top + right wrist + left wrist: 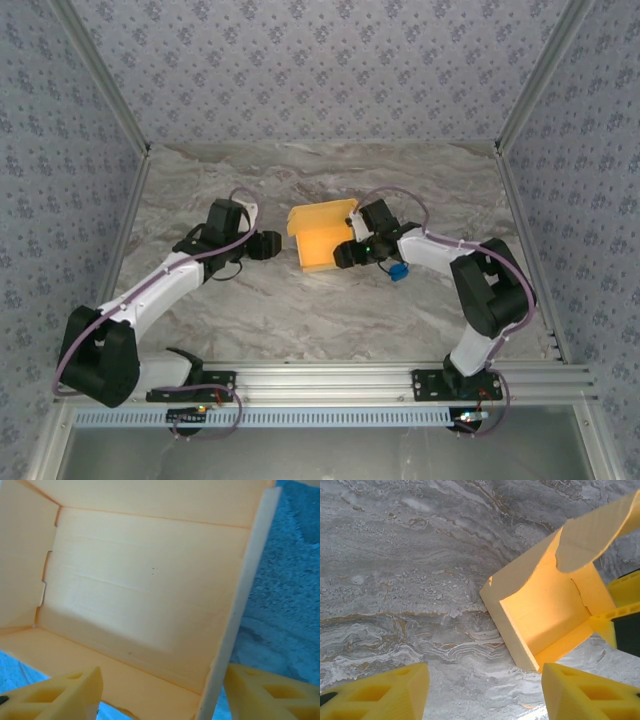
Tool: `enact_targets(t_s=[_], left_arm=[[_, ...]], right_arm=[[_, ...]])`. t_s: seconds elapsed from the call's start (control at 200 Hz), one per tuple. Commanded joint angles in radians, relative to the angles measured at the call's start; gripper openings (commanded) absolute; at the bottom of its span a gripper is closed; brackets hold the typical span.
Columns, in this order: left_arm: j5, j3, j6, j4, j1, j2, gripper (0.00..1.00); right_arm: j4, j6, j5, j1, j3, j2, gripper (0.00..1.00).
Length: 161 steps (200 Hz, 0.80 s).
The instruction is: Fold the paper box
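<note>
The paper box (pixel 322 238) is a yellow-orange cardboard shell lying on the marble table, its walls folded up and one flap (pixel 345 211) raised along the back edge. My left gripper (pixel 272 245) is just left of it, open; in the left wrist view the box (pixel 545 610) lies ahead, its near corner close to the right finger (pixel 580 692), with bare table between the fingers of the left gripper (pixel 485 690). My right gripper (pixel 345 252) is at the box's right side, open, and the box's thin side wall (pixel 235 625) stands between the fingers of the right gripper (pixel 162 690).
A small blue object (pixel 397 271) hangs from the right arm's wrist. Patterned walls and metal frame posts (pixel 520 100) close in the table on three sides. A rail (pixel 330 380) runs along the near edge by the arm bases.
</note>
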Motion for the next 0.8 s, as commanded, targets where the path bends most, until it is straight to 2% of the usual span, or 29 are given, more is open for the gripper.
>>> enact_targets(t_s=[0.0,0.135,0.295,0.485,0.6,0.71,0.799], left_arm=[[0.0,-0.001,-0.008,0.036,0.007,0.005,0.61],[-0.002,-0.002,-0.007,0.037,0.007,0.01,0.61],[-0.003,-0.009,-0.012,0.053,0.007,0.009,0.61],[0.013,-0.024,-0.038,0.093,0.007,-0.01,0.63],[0.051,-0.042,-0.077,0.141,0.005,-0.023,0.63],[0.077,-0.055,-0.101,0.173,0.001,-0.031,0.63],[0.078,-0.06,-0.106,0.189,-0.001,-0.032,0.63]], right_arm=[[0.049,0.049,-0.039,0.013,-0.028,-0.031,0.7],[0.079,0.073,-0.053,0.026,-0.066,-0.058,0.72],[0.052,0.073,-0.002,0.028,-0.103,-0.125,0.77],[-0.029,0.084,0.087,0.008,-0.136,-0.224,0.81],[-0.108,0.112,0.183,-0.003,-0.184,-0.328,0.81],[-0.208,0.127,0.272,-0.053,-0.232,-0.438,0.83],[-0.26,0.121,0.264,-0.136,-0.251,-0.47,0.85]])
